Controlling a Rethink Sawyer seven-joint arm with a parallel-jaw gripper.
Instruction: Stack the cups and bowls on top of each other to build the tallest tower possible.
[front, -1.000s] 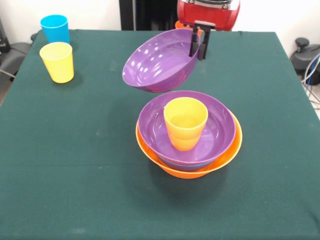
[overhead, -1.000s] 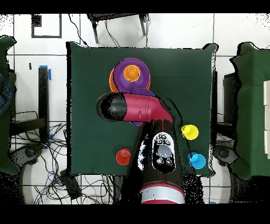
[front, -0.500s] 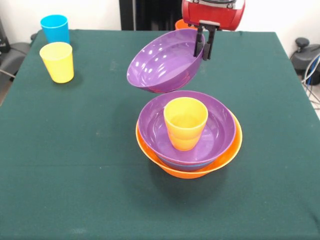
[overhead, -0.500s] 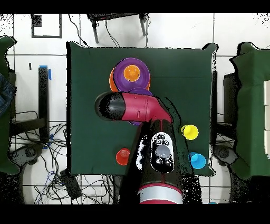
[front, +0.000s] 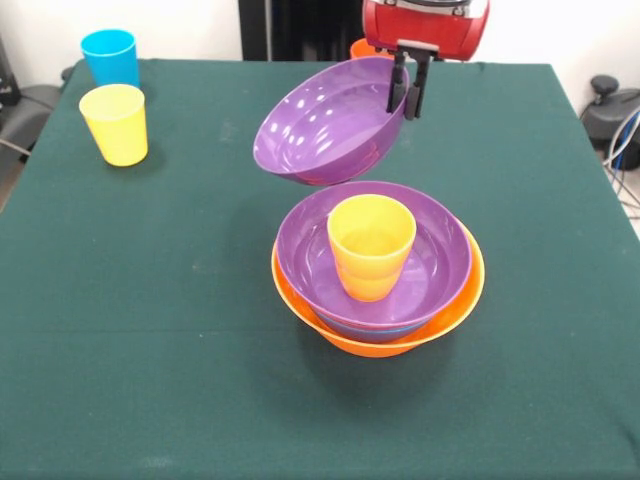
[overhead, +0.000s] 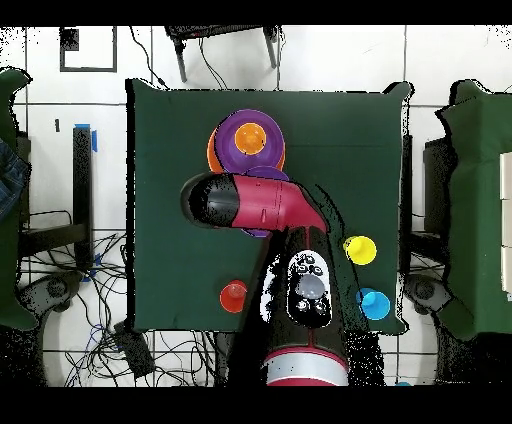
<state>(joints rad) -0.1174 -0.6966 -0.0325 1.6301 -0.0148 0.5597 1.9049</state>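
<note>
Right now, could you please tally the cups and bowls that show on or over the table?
Cups: 4 (light blue cup, yellow cup, orange cup, red-orange cup)
Bowls: 4 showing (held purple bowl, stacked purple bowl, blue bowl, orange bowl); any nested beneath are hidden
Total: 8

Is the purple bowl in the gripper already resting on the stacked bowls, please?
No, the held purple bowl hangs tilted above the tower, clamped by the gripper.
</note>
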